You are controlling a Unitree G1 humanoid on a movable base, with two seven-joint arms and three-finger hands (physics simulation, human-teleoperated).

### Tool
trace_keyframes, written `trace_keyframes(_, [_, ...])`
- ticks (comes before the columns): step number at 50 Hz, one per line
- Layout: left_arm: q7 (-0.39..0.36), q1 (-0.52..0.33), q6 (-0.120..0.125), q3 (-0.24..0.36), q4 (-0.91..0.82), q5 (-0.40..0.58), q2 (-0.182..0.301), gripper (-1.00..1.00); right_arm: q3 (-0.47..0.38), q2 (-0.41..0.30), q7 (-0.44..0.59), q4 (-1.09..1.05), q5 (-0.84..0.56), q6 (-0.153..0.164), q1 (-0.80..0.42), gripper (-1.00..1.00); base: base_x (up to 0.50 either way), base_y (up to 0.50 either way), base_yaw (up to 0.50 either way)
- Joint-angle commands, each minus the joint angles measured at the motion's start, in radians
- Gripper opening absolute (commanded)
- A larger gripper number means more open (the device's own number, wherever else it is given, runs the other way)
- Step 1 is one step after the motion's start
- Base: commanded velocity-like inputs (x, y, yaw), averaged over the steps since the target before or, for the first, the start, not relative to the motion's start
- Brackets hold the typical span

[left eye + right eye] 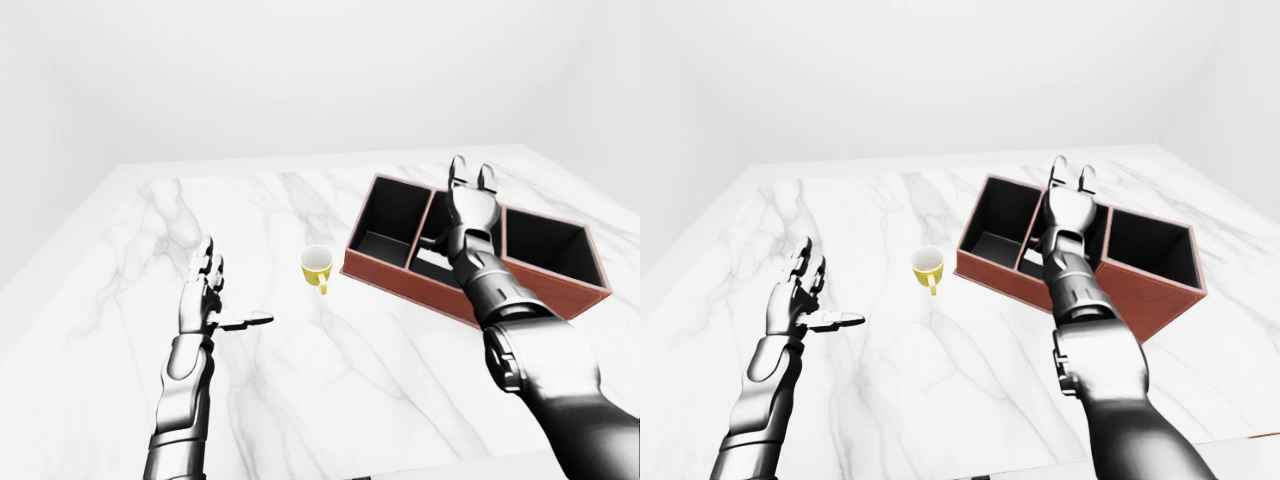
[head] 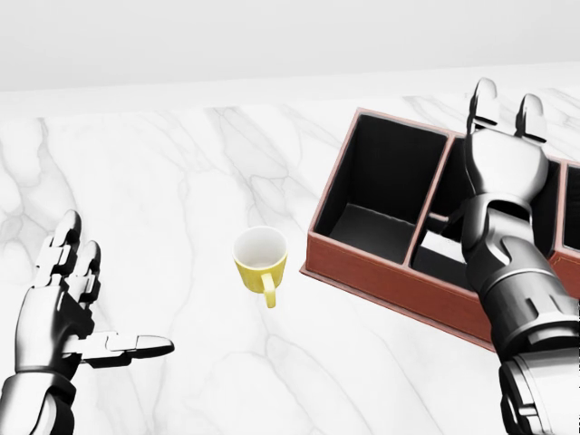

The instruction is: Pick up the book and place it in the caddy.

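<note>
The red-brown caddy (image 2: pixel 381 283) with three black compartments stands on the marble at the right of the head view. In its middle compartment lies the book (image 2: pixel 441 246), of which only a pale strip shows beside my right wrist. My right hand (image 2: pixel 506 104) is over that compartment, open, its fingers stretched straight toward the top of the view and touching nothing. My left hand (image 2: pixel 109 290) hovers open at the lower left, far from the caddy, with the thumb pointing right.
A yellow mug (image 2: pixel 261 258) stands upright on the white marble table (image 2: pixel 181 181), just left of the caddy's near corner. The caddy's left compartment (image 2: pixel 385 181) holds nothing. The table's far edge meets a plain white wall.
</note>
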Motion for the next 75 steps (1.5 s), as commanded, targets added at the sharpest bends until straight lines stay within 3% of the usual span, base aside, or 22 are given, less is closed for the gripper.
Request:
trace_keyframes(1, [0.002,0.002,0.005,-0.001,-0.010,0.000,-0.001,1.00,0.016,0.017,0.017,-0.048,-0.016,0.000,-0.008,1.00,0.00,0.00,0.00])
trace_keyframes(12, [0.001,0.011,0.014,-0.003,-0.034,0.004,-0.005,1.00,0.038,0.038,0.142,-0.290,-0.106,0.000,0.082,1.00,0.00,0.00,0.00])
trace_keyframes(28, [0.000,0.025,0.038,-0.005,-0.082,0.010,-0.012,1.00,-0.001,0.116,0.509,-0.906,-0.428,0.000,0.369,1.00,0.00,0.00,0.00])
trace_keyframes(35, [0.000,0.025,0.034,-0.003,-0.074,0.010,-0.013,1.00,-0.036,0.170,0.647,-1.197,-0.463,0.000,0.541,1.00,0.00,0.00,0.00])
trace_keyframes(40, [-0.001,0.026,0.029,-0.003,-0.071,0.010,-0.012,1.00,-0.058,0.185,0.675,-1.322,-0.458,0.000,0.624,1.00,0.00,0.00,0.00])
trace_keyframes(52, [0.001,0.031,0.032,-0.004,-0.078,0.011,-0.014,1.00,-0.077,0.233,0.721,-1.568,-0.307,0.000,0.802,1.00,0.00,0.00,0.00])
trace_keyframes(62, [-0.001,0.043,0.046,0.004,-0.104,0.000,-0.013,1.00,-0.133,0.265,0.681,-1.818,0.031,0.000,0.936,1.00,0.00,0.00,0.00])
trace_keyframes(75, [-0.003,0.054,0.059,0.010,-0.133,-0.003,-0.017,1.00,-0.238,0.274,0.637,-1.952,0.418,0.000,1.059,1.00,0.00,0.00,0.00])
